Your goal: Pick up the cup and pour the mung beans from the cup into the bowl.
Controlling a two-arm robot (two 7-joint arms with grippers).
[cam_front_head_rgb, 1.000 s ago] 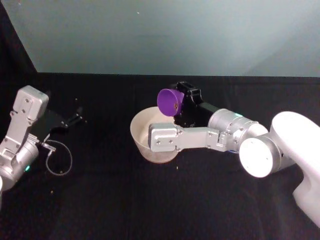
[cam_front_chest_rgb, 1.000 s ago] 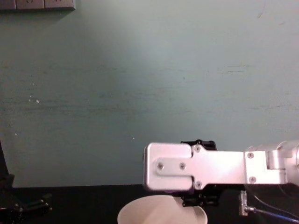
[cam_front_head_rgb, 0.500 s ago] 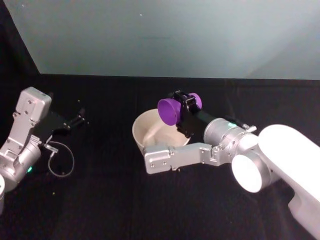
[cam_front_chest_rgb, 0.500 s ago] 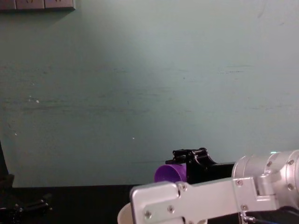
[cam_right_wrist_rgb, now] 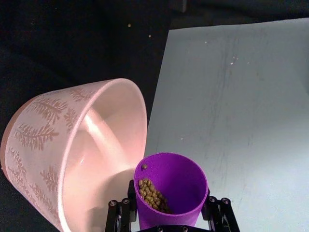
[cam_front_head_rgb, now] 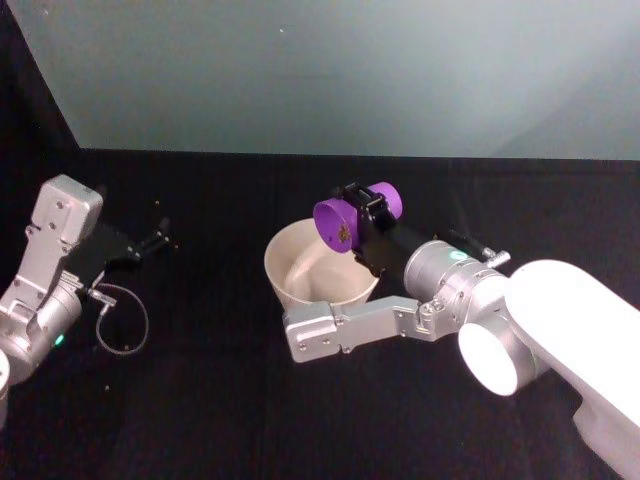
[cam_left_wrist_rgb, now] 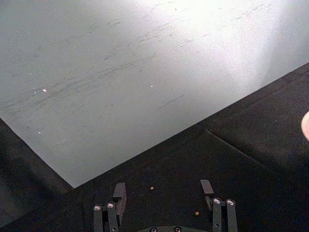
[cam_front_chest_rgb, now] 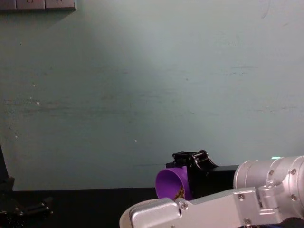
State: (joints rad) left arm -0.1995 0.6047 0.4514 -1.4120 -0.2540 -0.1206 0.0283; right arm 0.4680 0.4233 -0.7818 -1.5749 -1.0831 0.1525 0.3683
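The right hand (cam_front_head_rgb: 366,224) is clamped on the cup (cam_front_head_rgb: 356,212), holding it above the far rim of the bowl (cam_front_head_rgb: 318,288). Compared with half a second ago, the cup is tipped further: it now lies nearly on its side, mouth turned toward the bowl's centre, and the right forearm has swung lower across the bowl's near side. The mung beans (cam_right_wrist_rgb: 152,194) are gathered against the cup's lower wall just inside the lip, with one grain at the edge. No beans are visible in the part of the bowl's interior that shows. Judgement: the pour is at the point of release and needs slightly more tilt; the lip sits over the bowl, so spill risk looks low. The left hand (cam_front_head_rgb: 157,239) rests idle on the bench (cam_front_head_rgb: 250,400), well left of the bowl, fingers apart.
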